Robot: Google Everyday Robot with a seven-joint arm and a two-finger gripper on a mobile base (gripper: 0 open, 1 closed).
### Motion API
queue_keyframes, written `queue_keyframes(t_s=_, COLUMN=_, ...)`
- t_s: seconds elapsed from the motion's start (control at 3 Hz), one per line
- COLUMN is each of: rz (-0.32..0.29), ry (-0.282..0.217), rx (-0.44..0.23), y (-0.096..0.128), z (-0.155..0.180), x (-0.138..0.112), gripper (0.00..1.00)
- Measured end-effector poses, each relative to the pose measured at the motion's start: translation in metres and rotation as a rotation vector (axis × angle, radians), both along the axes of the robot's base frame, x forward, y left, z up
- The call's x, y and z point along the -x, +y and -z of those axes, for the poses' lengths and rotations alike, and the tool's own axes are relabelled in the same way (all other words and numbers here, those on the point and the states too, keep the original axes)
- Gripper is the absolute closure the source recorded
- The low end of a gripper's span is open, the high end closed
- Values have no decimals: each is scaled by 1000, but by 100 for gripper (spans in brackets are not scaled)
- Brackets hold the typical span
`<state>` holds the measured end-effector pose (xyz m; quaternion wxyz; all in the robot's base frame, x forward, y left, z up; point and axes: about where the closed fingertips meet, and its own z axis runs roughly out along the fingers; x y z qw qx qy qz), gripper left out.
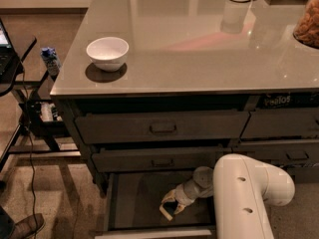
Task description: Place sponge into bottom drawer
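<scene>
Gripper (172,203) was inside the open bottom drawer (134,198).
Whether the fingers had released the sponge (165,212) yet could not be told; it sat between the fingertips, low over the drawer floor, near the front edge.

One camera, high, near, looking down over counter (199,63); gripper (172,206) low-centre inside bottom drawer (133,199).

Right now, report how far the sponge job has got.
Done: the bottom drawer stands open and the arm reaches into it. In hand: the tool is low inside with the sponge at its tip, near the drawer floor. Left: leave the sponge there and draw the arm out; whether it is released yet cannot be told.
</scene>
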<state>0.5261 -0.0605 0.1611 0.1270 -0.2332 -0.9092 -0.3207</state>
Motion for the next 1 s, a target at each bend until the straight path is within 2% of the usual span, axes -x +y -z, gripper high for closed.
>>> queue_keyframes(t_s=1.0, rz=0, ry=0, rx=0, y=0, z=0, x=0, gripper=12)
